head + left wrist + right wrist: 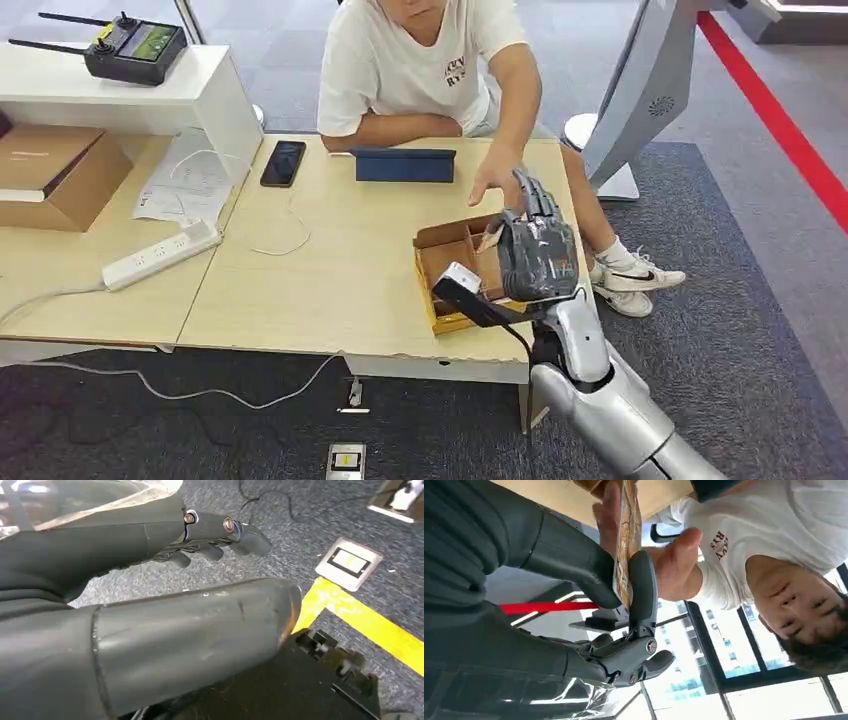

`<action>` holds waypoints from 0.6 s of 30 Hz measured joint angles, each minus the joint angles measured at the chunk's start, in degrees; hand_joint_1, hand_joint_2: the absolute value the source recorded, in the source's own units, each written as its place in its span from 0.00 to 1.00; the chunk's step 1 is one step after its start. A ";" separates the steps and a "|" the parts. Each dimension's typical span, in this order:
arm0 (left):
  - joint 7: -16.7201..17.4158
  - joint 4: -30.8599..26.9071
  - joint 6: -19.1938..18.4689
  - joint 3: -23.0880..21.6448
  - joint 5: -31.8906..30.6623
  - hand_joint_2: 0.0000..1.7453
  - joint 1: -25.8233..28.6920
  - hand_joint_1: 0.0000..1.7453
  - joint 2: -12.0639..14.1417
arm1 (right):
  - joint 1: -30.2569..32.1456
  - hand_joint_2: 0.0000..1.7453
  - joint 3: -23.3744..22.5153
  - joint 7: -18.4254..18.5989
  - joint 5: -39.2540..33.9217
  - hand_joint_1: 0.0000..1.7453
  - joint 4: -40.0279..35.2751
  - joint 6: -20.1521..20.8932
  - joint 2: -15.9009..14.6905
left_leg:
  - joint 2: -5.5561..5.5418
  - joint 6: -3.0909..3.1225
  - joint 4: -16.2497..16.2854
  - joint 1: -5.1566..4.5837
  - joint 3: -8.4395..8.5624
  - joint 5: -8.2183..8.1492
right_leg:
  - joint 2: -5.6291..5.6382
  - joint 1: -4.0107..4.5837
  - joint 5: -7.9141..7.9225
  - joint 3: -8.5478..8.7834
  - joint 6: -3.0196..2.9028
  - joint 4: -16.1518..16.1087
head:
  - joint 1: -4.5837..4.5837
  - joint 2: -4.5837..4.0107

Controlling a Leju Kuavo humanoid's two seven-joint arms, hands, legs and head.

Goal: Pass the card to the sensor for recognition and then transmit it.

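My right hand is raised over an open cardboard box at the right end of the wooden table. It pinches a patterned orange-brown card, seen edge-on, between its thumb and a dark finger. A seated person in a white T-shirt reaches over, and the person's hand grips the same card from the other side. A dark blue flat device lies on the table in front of the person. My left hand hangs over the carpet, fingers apart and holding nothing.
A black phone, papers, a white power strip and a brown carton lie to the left. A controller sits on a white shelf. A white stand rises at the right. A floor socket lies below the table.
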 joint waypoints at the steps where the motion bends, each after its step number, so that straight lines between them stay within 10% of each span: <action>1: 0.09 0.00 -0.20 -0.02 -0.42 0.00 -0.23 0.00 -0.02 | -1.17 1.00 0.20 0.00 0.07 1.00 0.26 0.75 0.15 | 0.00 -0.01 0.00 0.00 0.00 0.01 | 0.00 0.00 0.01 0.00 -0.01 0.01 | 0.00 0.00; 18: 1.20 -0.11 -1.66 -0.17 -3.04 0.00 -1.62 0.00 -0.22 | -15.78 1.00 4.29 -2.14 -1.77 0.96 16.66 4.51 6.78 | -0.02 -0.02 0.00 0.00 -0.09 0.01 | -0.02 0.00 0.00 -0.07 0.00 0.02 | 0.00 0.00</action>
